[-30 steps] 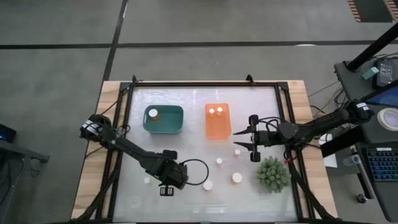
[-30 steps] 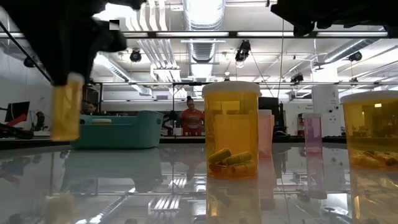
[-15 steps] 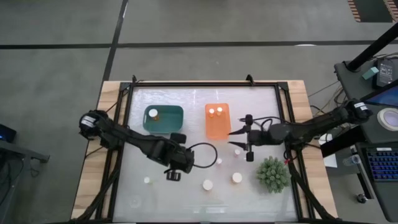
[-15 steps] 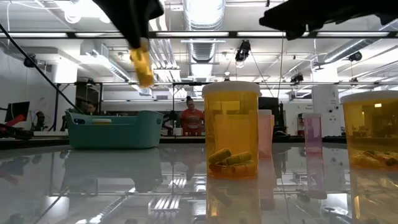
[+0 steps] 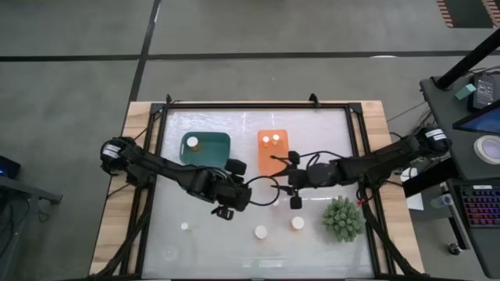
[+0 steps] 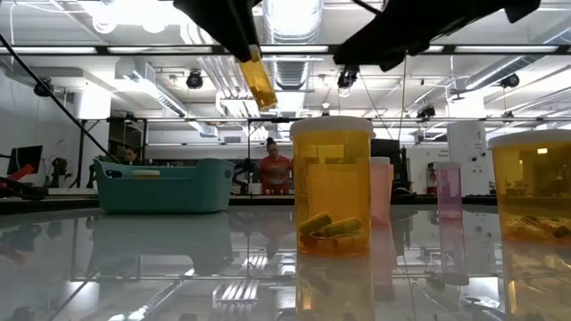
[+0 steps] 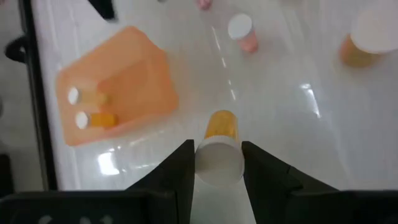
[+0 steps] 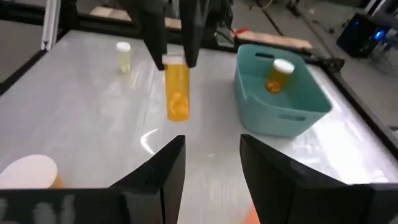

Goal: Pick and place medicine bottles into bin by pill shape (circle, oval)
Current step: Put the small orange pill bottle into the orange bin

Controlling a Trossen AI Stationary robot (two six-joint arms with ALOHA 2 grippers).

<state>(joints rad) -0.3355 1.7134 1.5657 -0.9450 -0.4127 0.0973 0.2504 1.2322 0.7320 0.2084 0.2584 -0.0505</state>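
Left claw (image 7: 217, 163) carried bottle (image 7: 219, 155) toward orange bin (image 7: 118, 84).

On the worktop (image 5: 234, 125), two bins sit side by side toward the back: the left bin (image 5: 205, 150) has one bottle (image 5: 192, 143) in it, the right bin (image 5: 273, 151) two bottles (image 5: 270, 140). The left gripper (image 5: 227, 208) hangs in front of the gap between them, clamping a held bottle (image 6: 260, 81) clear of the surface. The right gripper (image 5: 294, 179) faces it from the right, just in front of the right bin. Nearer the front edge stand three loose bottles (image 5: 260, 232); a plant (image 5: 342, 218) stands to their right.
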